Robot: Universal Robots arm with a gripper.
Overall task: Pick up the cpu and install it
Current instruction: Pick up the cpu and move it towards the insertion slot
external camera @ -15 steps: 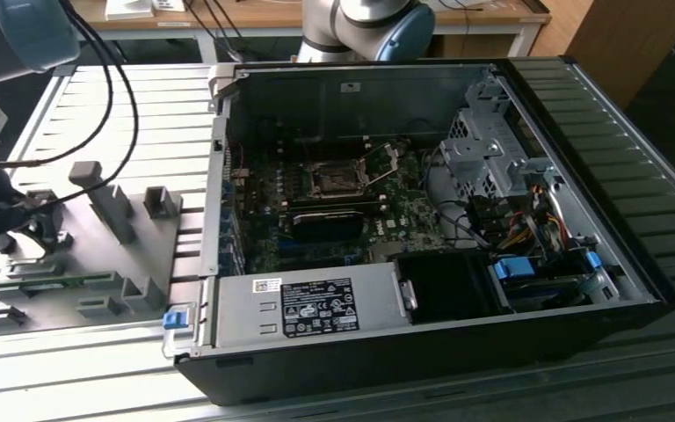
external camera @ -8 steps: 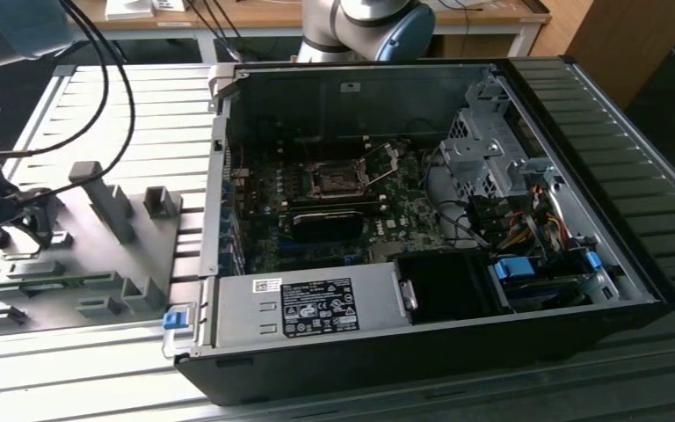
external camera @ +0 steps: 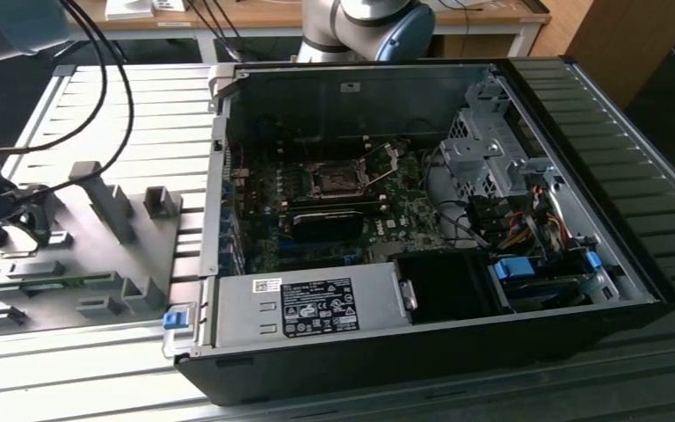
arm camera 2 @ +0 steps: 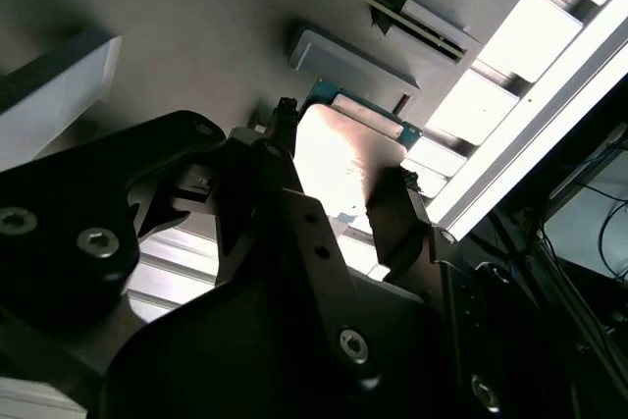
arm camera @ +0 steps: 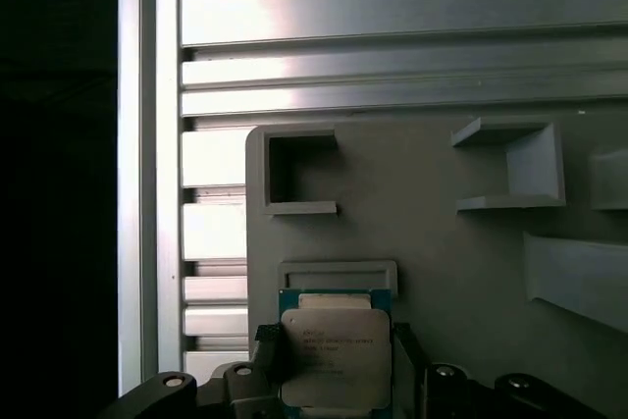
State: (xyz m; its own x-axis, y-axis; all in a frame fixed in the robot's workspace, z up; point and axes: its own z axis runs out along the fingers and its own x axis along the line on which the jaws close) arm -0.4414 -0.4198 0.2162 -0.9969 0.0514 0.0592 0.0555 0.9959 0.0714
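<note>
Exterior view: open computer case (external camera: 350, 97), motherboard socket (external camera: 331, 180) inside; grey fixture plate (external camera: 185, 242) toward exterior view's left, apart from case.
Both wrist views: cpu (arm camera: 336, 355) over fixture plate, just beside low bar block (arm camera: 338, 275); silver-grey top, green rim.
Gripper (arm camera 2: 341, 179) straddles cpu; fingers (arm camera 2: 397, 208) pressed against two opposite edges, pinching it.
</note>
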